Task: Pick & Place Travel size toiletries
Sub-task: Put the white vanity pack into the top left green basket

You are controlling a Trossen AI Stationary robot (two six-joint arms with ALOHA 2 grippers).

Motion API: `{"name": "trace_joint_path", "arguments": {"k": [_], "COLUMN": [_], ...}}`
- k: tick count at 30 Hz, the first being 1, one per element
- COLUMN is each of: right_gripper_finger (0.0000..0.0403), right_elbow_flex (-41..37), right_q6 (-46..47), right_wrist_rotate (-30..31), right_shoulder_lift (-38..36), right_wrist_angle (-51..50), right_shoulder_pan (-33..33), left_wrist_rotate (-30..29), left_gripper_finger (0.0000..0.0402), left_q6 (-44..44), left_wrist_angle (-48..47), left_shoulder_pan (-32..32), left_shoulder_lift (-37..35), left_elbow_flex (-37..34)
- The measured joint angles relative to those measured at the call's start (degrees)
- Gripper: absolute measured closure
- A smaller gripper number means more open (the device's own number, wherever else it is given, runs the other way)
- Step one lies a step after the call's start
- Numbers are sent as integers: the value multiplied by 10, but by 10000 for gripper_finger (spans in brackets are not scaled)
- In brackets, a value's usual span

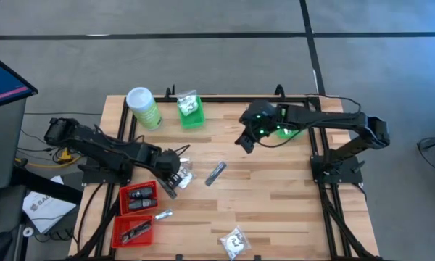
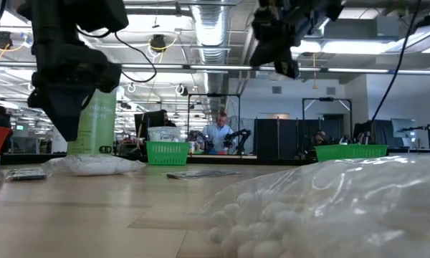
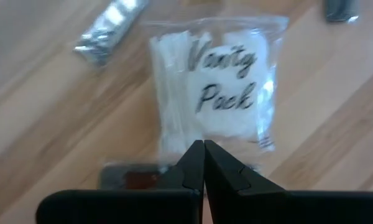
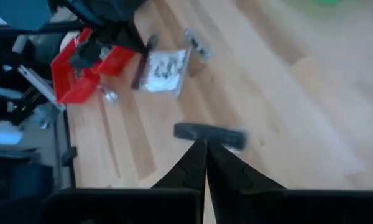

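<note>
A white "Vanity Pack" packet (image 3: 217, 93) lies flat on the wooden table (image 1: 275, 196), beside the red baskets. My left gripper (image 3: 203, 149) is shut and points down just above the packet's near edge (image 1: 180, 176); in the low view its tip (image 2: 67, 136) stands clear of the table. A dark piece (image 3: 130, 177) lies under it. My right gripper (image 4: 205, 146) is shut and holds nothing, high above the table's middle (image 1: 246, 141). A dark grey stick (image 1: 215, 172) lies flat between the arms. A silvery sachet (image 1: 163, 215) and another white packet (image 1: 234, 241) lie nearer the front edge.
Two red baskets (image 1: 139, 196) (image 1: 134, 228) holding dark items stand at the near left. A light-green canister (image 1: 143, 107) and a green basket (image 1: 191, 110) with a packet stand at the far left. Another green basket (image 1: 286, 130) sits under my right arm. Bare wood lies right of centre.
</note>
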Motion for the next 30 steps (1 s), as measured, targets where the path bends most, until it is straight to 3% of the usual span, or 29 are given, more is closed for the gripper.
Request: {"name": "trace_joint_path", "arguments": {"k": [5,14,21,30], "right_gripper_finger": [380,334,308,274], "right_elbow_flex": [-1,1,0,2], "right_q6": [17,75,134,179], "right_wrist_rotate": [-51,-118,-169,-162], "right_shoulder_lift": [65,121,162,206], "right_wrist_angle": [21,97,146,227], "right_shoulder_pan": [10,4,7,33], "left_wrist_rotate": [15,64,65,46], "left_gripper_finger": [402,401,401,402], "left_q6": [2,55,117,161], "left_wrist_angle": [39,155,256,310], "left_shoulder_pan": [0,1,12,52], "left_shoulder_lift": [25,135,159,162], "left_elbow_flex": [-10,-7,-8,-11]}}
